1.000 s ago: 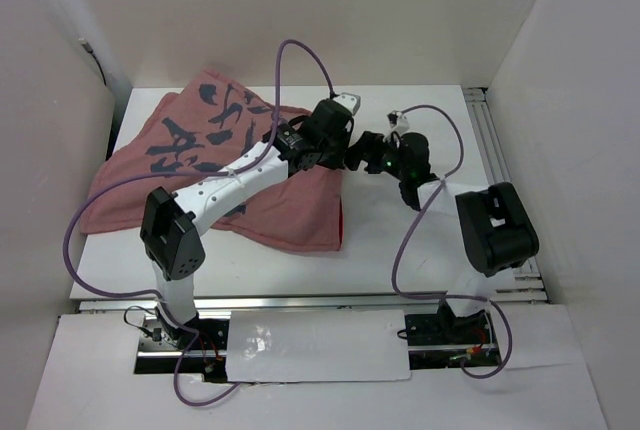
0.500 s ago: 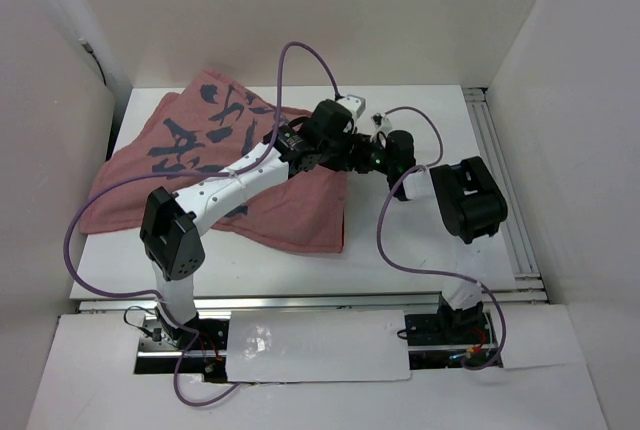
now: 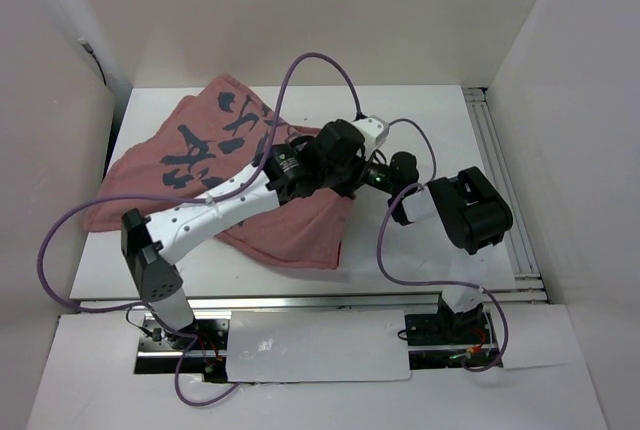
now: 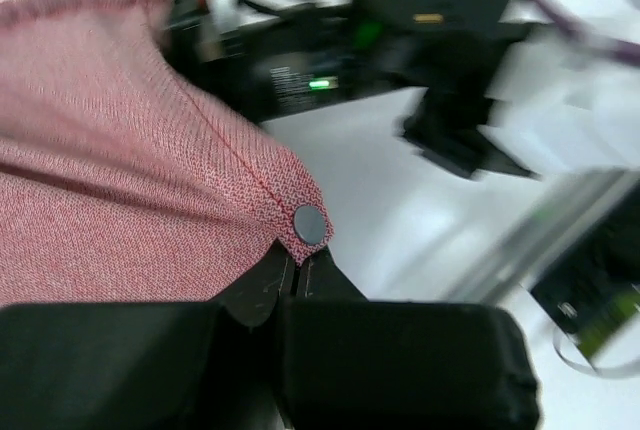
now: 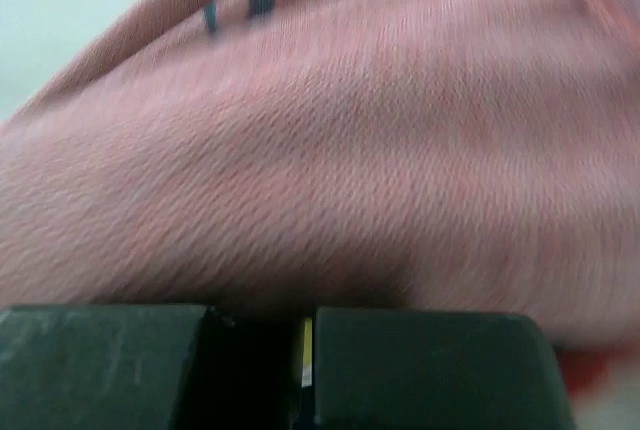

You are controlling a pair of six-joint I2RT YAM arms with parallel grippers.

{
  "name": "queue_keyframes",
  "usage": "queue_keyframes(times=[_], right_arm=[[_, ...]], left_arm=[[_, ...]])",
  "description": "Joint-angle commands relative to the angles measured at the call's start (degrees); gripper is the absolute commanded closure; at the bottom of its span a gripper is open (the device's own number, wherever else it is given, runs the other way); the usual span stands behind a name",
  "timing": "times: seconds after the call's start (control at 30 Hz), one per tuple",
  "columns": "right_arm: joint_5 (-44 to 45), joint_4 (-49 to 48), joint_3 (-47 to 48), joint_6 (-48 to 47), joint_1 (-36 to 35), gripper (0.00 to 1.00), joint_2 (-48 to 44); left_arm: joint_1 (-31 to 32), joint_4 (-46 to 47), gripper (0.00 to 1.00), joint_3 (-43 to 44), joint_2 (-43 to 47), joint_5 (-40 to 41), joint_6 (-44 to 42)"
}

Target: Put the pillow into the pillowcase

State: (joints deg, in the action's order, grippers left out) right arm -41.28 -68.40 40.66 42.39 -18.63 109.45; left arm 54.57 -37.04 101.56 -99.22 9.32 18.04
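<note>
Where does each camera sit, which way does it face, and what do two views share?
Top external: above and behind the bases, looking down at the white table; the left arm and right arm meet at the faded pinkish-red fabric pillowcase with dark markings.
Left wrist: on the left arm, facing along its left hand, shut on a pillowcase corner; the right arm shows beyond.
Right wrist: facing past the right hand at blurred pillowcase cloth.
Shared: all show the pillowcase.

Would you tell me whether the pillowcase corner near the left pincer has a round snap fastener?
Yes, a dark round snap sits on the hemmed corner of the pillowcase, just above the left pincer.
</note>
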Motion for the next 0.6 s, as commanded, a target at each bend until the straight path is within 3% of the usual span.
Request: queue_keyframes(times=[0.0, 0.1, 0.17, 0.3, 0.33, 0.37, 0.4, 0.43, 0.47, 0.57], right_arm=[[2.32, -30.11, 1.86, -0.56, -4.56, 1.0, -2.41], [7.76, -38.25, 4.06, 4.44, -4.57, 1.0, 4.09], [11.12, -38.3, 7.4, 6.29, -4.57, 1.0, 7.34], [15.96, -29.8, 10.93, 6.66, -4.57, 1.0, 14.02], [17.53, -25.6, 10.93, 6.13, -4.57, 0.95, 14.04], [18.33, -24.42, 10.4, 4.82, -4.57, 0.85, 14.56], [18.34, -24.41, 9.79, 4.81, -4.57, 0.85, 14.56], [18.34, -24.41, 9.09, 4.81, -4.57, 0.67, 14.57], [16.86, -25.11, 8.04, 4.81, -3.87, 0.6, 14.57], [11.93, -27.74, 4.27, 7.0, -1.68, 0.45, 12.11]], left_arm=[[5.81, 3.73, 1.0, 1.71, 6.22, -4.49, -0.03], [7.75, 2.94, 1.0, 1.72, 6.85, -5.01, 1.29], [7.75, 2.94, 1.0, 0.66, 6.85, -7.2, 2.08], [7.75, 2.41, 1.0, -1.88, 6.85, -8.09, 3.83], [7.75, 2.41, 1.0, -3.02, 6.85, -8.09, 3.84], [7.75, 2.41, 1.0, -4.16, 6.85, -7.4, 4.54], [7.75, 2.41, 1.0, -4.18, 6.85, -6.34, 4.54], [7.75, 2.41, 1.0, -5.22, 6.85, -5.72, 4.54], [7.75, 2.41, 1.0, -5.23, 6.85, -4.94, 5.15], [6.0, 2.41, 1.0, -6.54, 5.62, -3.87, 5.86]])
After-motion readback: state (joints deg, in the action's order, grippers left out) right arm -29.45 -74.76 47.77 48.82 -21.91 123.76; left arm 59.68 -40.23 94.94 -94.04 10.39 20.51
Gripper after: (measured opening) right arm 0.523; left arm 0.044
